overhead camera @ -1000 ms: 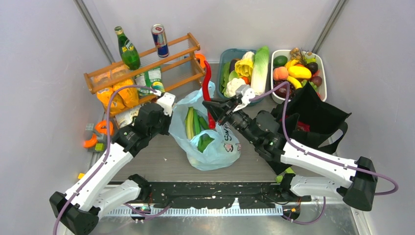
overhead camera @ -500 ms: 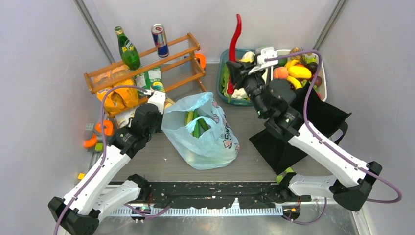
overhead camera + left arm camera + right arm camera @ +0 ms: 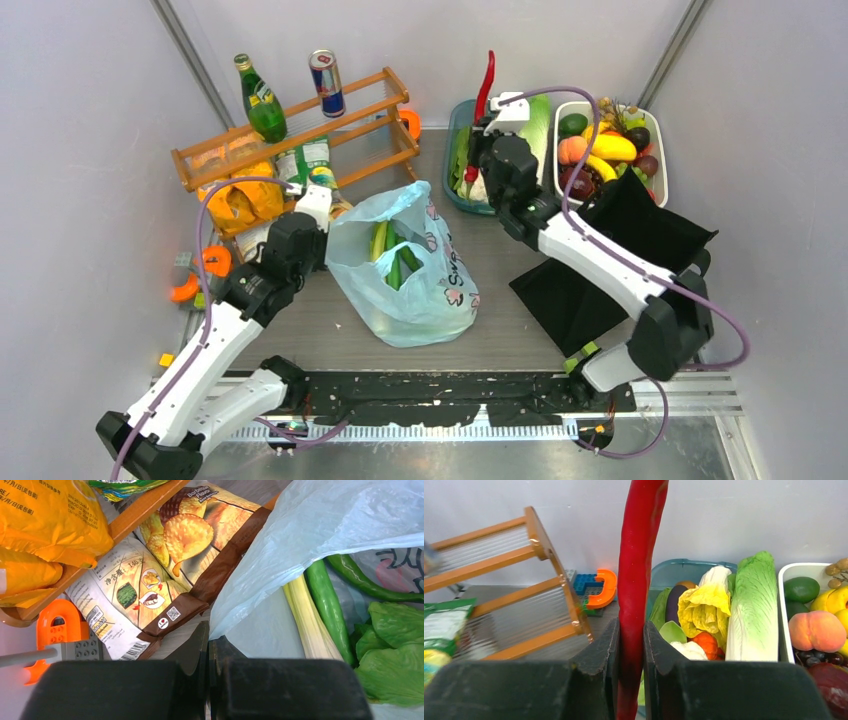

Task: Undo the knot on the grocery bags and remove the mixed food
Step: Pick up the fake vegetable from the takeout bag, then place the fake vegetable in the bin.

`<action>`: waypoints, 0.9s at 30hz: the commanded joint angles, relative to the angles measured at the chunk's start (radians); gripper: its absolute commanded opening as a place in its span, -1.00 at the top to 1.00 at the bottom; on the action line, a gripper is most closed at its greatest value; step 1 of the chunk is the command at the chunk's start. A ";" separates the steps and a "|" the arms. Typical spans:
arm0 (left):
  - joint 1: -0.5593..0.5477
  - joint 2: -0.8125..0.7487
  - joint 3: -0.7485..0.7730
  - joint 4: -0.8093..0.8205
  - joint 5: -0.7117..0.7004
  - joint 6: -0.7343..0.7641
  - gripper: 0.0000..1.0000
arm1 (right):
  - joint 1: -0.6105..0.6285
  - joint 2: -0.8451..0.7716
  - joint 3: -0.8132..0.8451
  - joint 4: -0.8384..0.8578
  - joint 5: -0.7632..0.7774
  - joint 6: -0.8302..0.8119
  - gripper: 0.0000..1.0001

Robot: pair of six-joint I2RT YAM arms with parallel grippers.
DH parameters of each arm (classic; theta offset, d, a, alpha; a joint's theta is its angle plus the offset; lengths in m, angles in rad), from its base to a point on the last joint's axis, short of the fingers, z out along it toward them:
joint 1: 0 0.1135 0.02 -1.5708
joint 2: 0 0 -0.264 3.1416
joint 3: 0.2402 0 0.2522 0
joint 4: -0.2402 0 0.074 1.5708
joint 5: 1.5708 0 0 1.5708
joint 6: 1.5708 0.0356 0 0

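Bag (image 3: 410, 265) first: its mouth gapes open on the counter (image 3: 330, 330) and no knot shows on it, so the untying there looks done. Emptying is under way, not finished — a leek (image 3: 305, 620), a cucumber (image 3: 327, 605), a thin green pepper (image 3: 365, 582) and cabbage leaves (image 3: 395, 655) lie inside. Your right hand (image 3: 630, 630) pinches a long red pepper (image 3: 640, 550) upright above the vegetable tub (image 3: 669, 572) at the back, well apart from the bag. I judge that setting it down there is the step in hand. Your left hand (image 3: 208, 640) is pressed together at the bag's left rim, seemingly nipping the plastic to hold the mouth up. The tote (image 3: 640, 240) sits to the right of the bag, and you cannot tell from here whether it is knotted or holds any food — so count it as work left.
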 commanded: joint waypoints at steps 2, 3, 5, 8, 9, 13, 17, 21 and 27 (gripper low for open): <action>0.007 -0.025 -0.002 0.042 0.034 -0.002 1.00 | -0.037 0.162 0.075 0.198 0.042 0.012 0.90; 0.007 -0.022 -0.001 0.042 0.042 -0.004 1.00 | -0.046 0.182 0.099 0.207 0.039 0.015 0.90; 0.007 -0.016 0.001 0.041 0.054 -0.006 1.00 | -0.060 0.247 0.140 0.211 0.031 0.017 0.90; 0.007 -0.009 0.004 0.038 0.069 -0.008 1.00 | -0.079 0.341 0.206 0.212 0.011 0.021 0.90; 0.007 -0.011 0.003 0.039 0.073 -0.009 1.00 | -0.089 0.359 0.219 0.211 0.003 0.023 0.90; 0.007 -0.011 0.003 0.042 0.082 -0.008 1.00 | -0.118 0.468 0.310 0.196 -0.019 0.024 0.90; 0.007 -0.003 0.004 0.041 0.092 -0.008 1.00 | -0.134 0.613 0.453 0.107 -0.014 0.008 0.90; 0.007 -0.003 0.005 0.040 0.100 -0.008 1.00 | -0.141 0.698 0.541 0.032 -0.003 0.020 0.90; 0.007 -0.002 0.003 0.042 0.104 -0.007 1.00 | -0.151 0.742 0.561 -0.044 0.032 0.062 0.90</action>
